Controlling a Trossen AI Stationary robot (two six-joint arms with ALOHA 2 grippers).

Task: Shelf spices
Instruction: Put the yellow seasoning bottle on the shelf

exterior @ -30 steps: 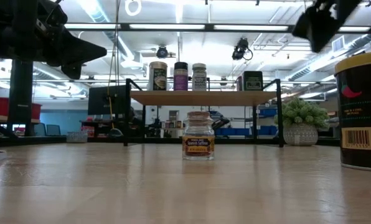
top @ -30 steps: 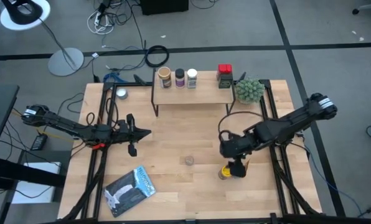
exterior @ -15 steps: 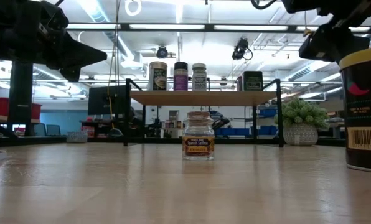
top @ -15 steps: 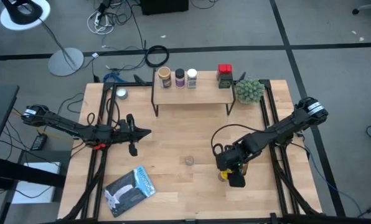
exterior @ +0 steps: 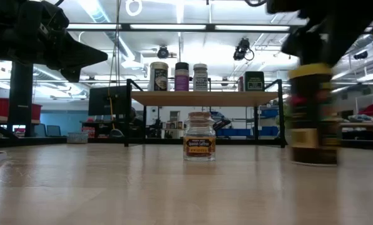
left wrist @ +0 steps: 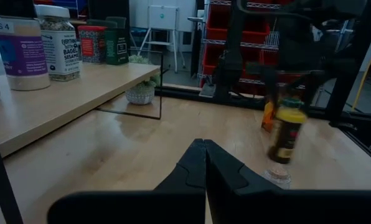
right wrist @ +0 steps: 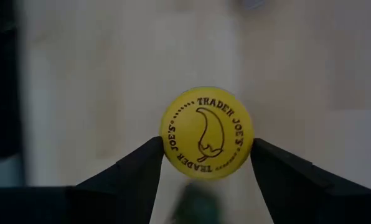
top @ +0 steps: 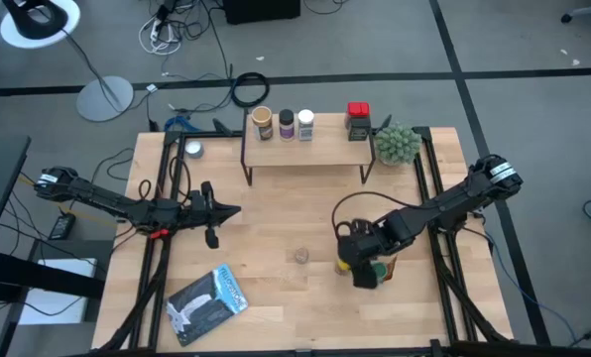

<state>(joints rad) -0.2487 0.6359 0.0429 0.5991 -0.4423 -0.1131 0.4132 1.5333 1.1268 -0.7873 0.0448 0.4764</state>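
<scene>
A dark spice jar with a yellow lid (right wrist: 207, 134) stands right of the table's middle (top: 347, 266) and shows blurred in the low view (exterior: 311, 112). My right gripper (right wrist: 208, 142) is over it, shut on the lid. A small glass jar (top: 301, 256) stands on its base at mid-table. The shelf (top: 305, 151) at the far edge carries three jars (top: 286, 123) and a red tin (top: 357, 111). My left gripper (left wrist: 204, 155) is shut on nothing and hangs level over the table's left part (top: 234, 210). My right gripper pinches the jar's yellow lid by two opposite sides of its rim (right wrist: 165, 142), one finger on each. The fingers come from above, slanting steeply down. The jar is roughly upright below them; whether its base rests on the table cannot be told through the blur.
A fuzzy green plant (top: 398, 144) stands at the shelf's right end. A flat silver-blue pouch (top: 208, 302) lies near the front left, and a small round silver tin (top: 192, 150) sits left of the shelf. Bare wood lies between the shelf and the small glass jar.
My right gripper has come down over the yellow-lidded jar and then moved slightly left. The jar has gone with it, shifting left toward the small glass jar while staying roughly upright.
</scene>
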